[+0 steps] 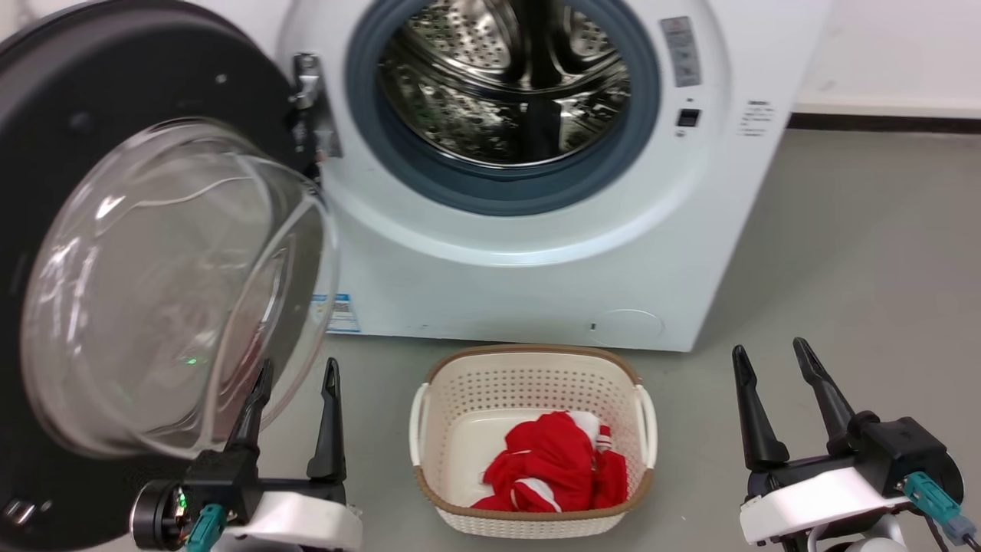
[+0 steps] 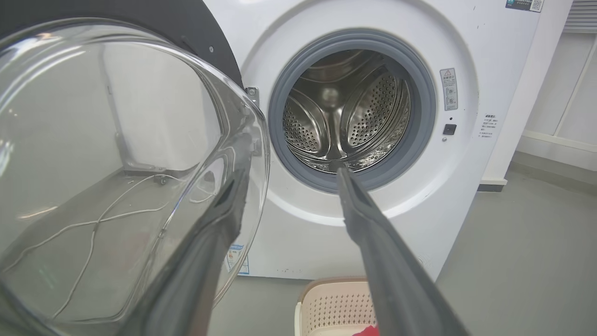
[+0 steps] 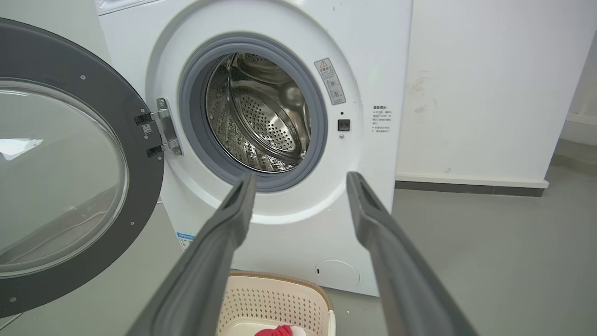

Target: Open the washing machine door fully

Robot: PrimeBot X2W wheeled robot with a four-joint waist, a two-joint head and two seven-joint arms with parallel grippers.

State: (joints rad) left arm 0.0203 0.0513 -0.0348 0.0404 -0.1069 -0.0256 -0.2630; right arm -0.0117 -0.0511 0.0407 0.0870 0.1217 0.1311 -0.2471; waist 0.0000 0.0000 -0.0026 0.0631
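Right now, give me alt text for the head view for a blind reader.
The washing machine door stands swung open at left, baring the steel drum of the white washing machine. A cream basket holding red clothing sits on the floor before it. The left gripper, by the door's glass, and the right gripper, lower right, are open and empty.

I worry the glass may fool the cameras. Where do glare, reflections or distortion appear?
Head view: white glare streaks and a green glint on the washing machine door, bright highlights in the drum. Left wrist view: its glass shows a warped floor and cable. Right wrist view: the washing machine has sides tapering downward, from lens or tilt.
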